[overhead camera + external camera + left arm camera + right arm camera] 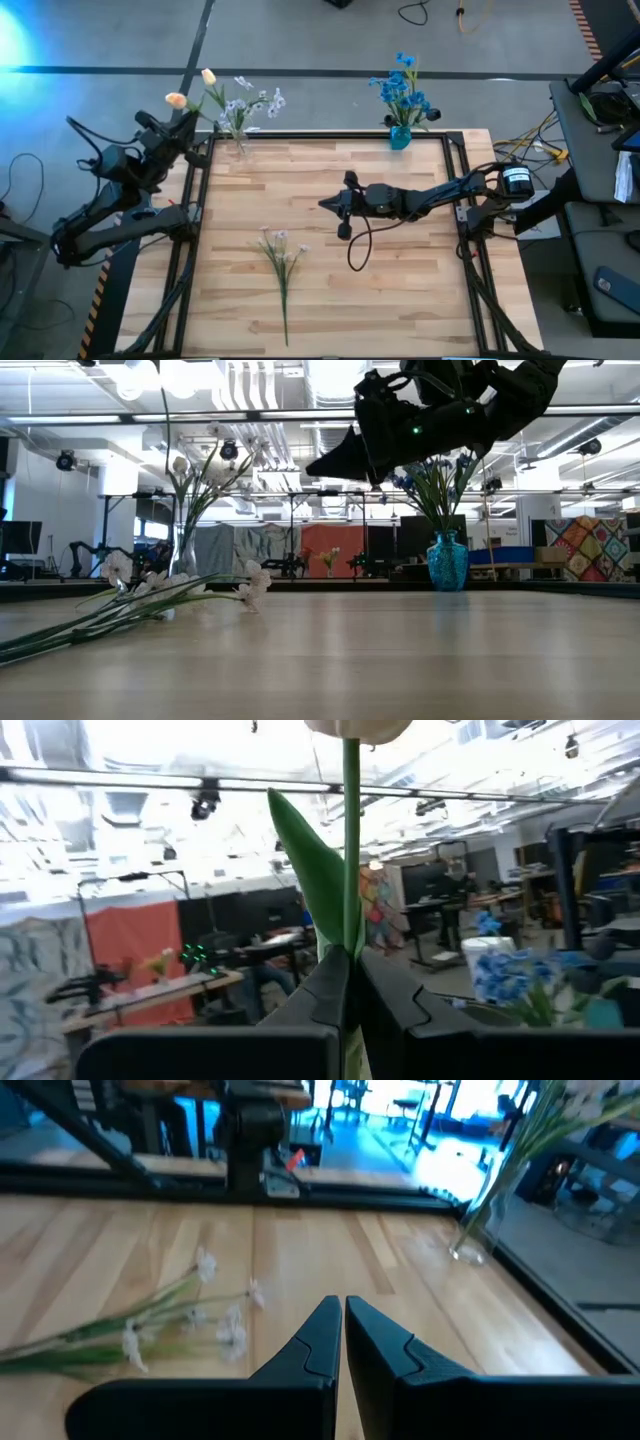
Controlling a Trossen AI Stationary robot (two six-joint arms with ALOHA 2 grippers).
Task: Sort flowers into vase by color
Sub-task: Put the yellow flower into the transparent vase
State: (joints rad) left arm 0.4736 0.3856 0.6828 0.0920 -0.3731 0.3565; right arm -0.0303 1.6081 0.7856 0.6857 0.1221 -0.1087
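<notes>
My left gripper [190, 126] is at the table's far left corner, beside the clear vase [238, 142], and is shut on a peach tulip stem [350, 870] whose bud [176, 99] stands above it. The clear vase holds white-lilac blossoms and another peach bud [208, 76]. The blue vase [400, 136] at the far edge holds blue flowers [404, 90]. A white-lilac flower [282, 255] lies flat on the table. My right gripper [335, 205] hangs shut and empty above the table's middle, right of that flower [150, 1330]. My left gripper pinches the tulip's green stem [349, 952] between its two fingers, just below a long leaf [310, 860]. The fingers point level and lie across the stem. The stem stands upright, with the bud above the fingers. Its lower end is hidden by the gripper.
A black frame [330, 136] runs around the wooden tabletop. The two vases stand at the far edge, seen as the clear vase [185, 550] and the blue vase [447, 560] in the low view. Bare wood [400, 300] lies right of the flower on the table.
</notes>
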